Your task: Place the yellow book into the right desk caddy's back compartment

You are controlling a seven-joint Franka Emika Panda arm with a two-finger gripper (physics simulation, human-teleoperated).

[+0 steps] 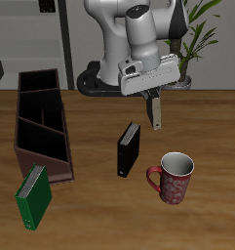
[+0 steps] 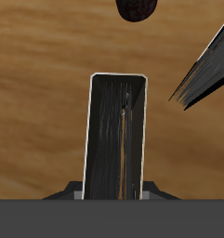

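Observation:
My gripper (image 1: 151, 97) is shut on the yellow book (image 1: 156, 113), a slim tan book that hangs from the fingers above the table. In the wrist view the book (image 2: 118, 130) looks dark with a pale rim and runs away from my gripper (image 2: 118, 193). The right desk caddy (image 1: 21, 129), a long dark reddish-brown open box, lies well off to the side of my gripper. Its sections all look empty. The back compartment (image 1: 39, 84) is the end section farthest from the table's front edge.
A black book (image 1: 128, 149) stands upright just below and beside the held book; it also shows in the wrist view (image 2: 203, 69). A red mug (image 1: 173, 178) stands nearer the front edge. A green book (image 1: 33, 196) stands by the caddy's near end.

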